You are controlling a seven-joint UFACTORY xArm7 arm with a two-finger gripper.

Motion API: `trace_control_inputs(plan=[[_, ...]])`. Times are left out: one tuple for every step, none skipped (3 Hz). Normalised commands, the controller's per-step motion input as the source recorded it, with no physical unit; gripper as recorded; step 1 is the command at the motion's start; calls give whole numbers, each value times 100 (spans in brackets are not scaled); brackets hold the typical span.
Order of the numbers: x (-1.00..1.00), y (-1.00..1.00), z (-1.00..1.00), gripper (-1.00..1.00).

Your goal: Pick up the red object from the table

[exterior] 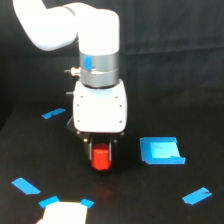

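Your pincer hangs straight down from the white arm, and the red hexagonal block sits right between its dark fingers, low against the black bench. The fingers stand close on either side of the block, which suggests you lined up over it for a top-down grasp. Whether they are actually pressing on it, or whether the block is resting on the bench or just lifted off, you cannot tell from this view; the fingertips blend into the dark background.

The blue square patch lies just to the exterior view's right of the block, apart from it, so it should not interfere. Scattered blue tape pieces mark the bench around you, probably as position markers. A white object shows at the bottom edge. No containers are in view.
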Motion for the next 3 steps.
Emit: trace_control_inputs(plan=[[100, 20, 100, 0], [100, -25, 100, -39], [86, 2, 100, -27]])
